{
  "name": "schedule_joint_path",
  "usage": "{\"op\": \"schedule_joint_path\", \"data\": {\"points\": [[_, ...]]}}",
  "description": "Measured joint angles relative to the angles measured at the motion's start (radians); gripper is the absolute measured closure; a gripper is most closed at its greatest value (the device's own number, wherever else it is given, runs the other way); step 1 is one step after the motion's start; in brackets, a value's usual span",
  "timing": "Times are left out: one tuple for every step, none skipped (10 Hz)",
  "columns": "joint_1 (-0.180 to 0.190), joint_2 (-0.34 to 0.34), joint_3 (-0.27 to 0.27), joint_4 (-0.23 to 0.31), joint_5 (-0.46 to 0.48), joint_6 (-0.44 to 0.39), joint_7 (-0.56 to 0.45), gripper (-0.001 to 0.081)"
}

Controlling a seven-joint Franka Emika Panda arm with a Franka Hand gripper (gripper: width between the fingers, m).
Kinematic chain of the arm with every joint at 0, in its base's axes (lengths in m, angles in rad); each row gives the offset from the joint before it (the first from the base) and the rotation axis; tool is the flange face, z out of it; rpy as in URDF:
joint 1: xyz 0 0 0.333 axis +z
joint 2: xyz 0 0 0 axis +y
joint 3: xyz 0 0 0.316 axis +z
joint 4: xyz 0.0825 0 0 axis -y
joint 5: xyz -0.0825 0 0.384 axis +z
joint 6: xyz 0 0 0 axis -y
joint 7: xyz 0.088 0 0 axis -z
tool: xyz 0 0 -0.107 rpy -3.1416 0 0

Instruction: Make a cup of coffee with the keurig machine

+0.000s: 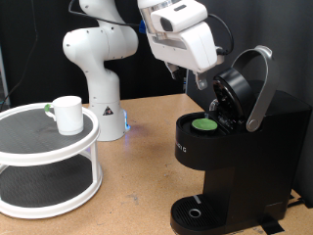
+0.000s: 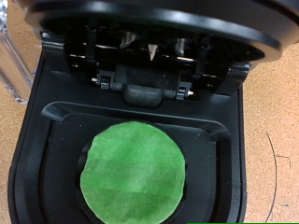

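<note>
The black keurig machine [image 1: 240, 157] stands at the exterior view's right with its hinged lid [image 1: 245, 83] raised. A pod with a green top [image 1: 205, 123] sits in the open chamber. In the wrist view the green pod top [image 2: 135, 175] fills the round holder, and the lid's underside with its needle [image 2: 149, 49] is beyond it. My gripper [image 1: 217, 90] hangs just above the chamber, close to the raised lid; its fingers do not show in the wrist view. The white cup [image 1: 67, 114] stands on a round white shelf [image 1: 49, 149] at the left, far from the machine.
A small green patch is on the handle of the cup on the shelf's top tier. The arm's white base [image 1: 103, 98] stands behind on the wooden table [image 1: 137, 186]. The machine's round drip base [image 1: 196, 212] has nothing on it.
</note>
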Motion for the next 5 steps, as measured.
{"op": "schedule_joint_path", "data": {"points": [[0.000, 0.001, -0.001, 0.000, 0.017, -0.010, -0.003, 0.0000], [0.000, -0.001, -0.003, 0.007, 0.040, -0.041, -0.002, 0.0000], [0.000, -0.005, -0.004, 0.019, 0.066, -0.066, 0.011, 0.0000], [0.000, -0.014, -0.002, 0.029, 0.088, -0.070, 0.036, 0.0000], [0.000, -0.027, 0.000, 0.038, 0.103, -0.070, 0.067, 0.0000]]}}
